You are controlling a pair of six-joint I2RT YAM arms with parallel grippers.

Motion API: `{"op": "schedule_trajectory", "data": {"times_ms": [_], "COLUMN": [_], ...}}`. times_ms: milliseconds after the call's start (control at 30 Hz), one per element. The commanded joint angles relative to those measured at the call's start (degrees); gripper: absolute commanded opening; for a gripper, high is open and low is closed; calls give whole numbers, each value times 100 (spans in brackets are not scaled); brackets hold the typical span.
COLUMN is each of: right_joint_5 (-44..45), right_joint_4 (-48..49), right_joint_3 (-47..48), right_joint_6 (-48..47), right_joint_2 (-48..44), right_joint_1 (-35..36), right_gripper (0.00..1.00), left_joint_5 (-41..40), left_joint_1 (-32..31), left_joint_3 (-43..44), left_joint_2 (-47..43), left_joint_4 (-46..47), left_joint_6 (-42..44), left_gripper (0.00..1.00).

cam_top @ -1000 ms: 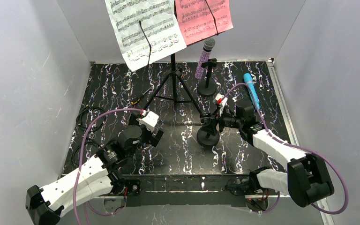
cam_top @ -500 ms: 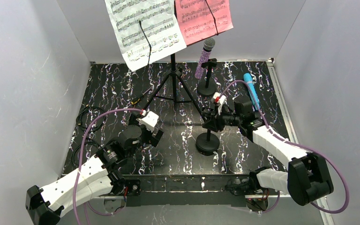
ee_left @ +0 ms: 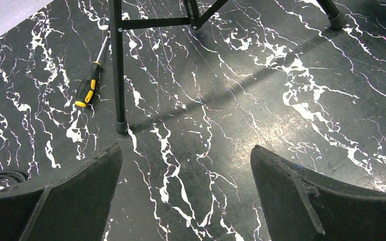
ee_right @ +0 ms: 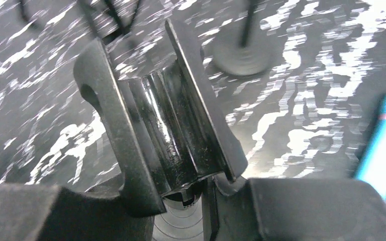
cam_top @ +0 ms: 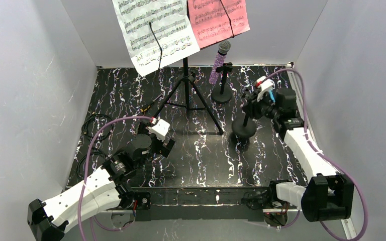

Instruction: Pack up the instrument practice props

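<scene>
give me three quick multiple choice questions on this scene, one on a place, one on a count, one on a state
1. Where is the purple glitter microphone?
A) in the back holder beside the tripod
B) flat at the near edge
C) under the tripod

2. How many music sheets sit on the tripod?
A) one
B) four
C) two

3. What is the right pincer doing?
A) open, empty
B) shut on a black mic holder
C) shut on a cable

Answers:
1 A, it stands tilted in that holder.
2 C, one white, one pink.
3 B, the right wrist view shows it clamping the holder's clip.
</scene>
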Motion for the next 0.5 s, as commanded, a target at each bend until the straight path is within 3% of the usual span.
{"op": "schedule_trajectory", "data": {"times_ms": [0, 467], "right_joint_5": [587, 3154], "right_joint_4": [1246, 3412], "right_joint_3": [681, 1677], "right_joint_6": [245, -43], "right_joint_2": [226, 2077], "right_joint_1": [-701, -1543], "right_gripper": [1, 1], "left_joint_5": [24, -102], "left_joint_1": [31, 34], "left_joint_3": [192, 149], "left_joint_2": [-80, -175], "left_joint_4": [22, 48], "left_joint_6": [17, 63], "left_gripper": [98, 98]}}
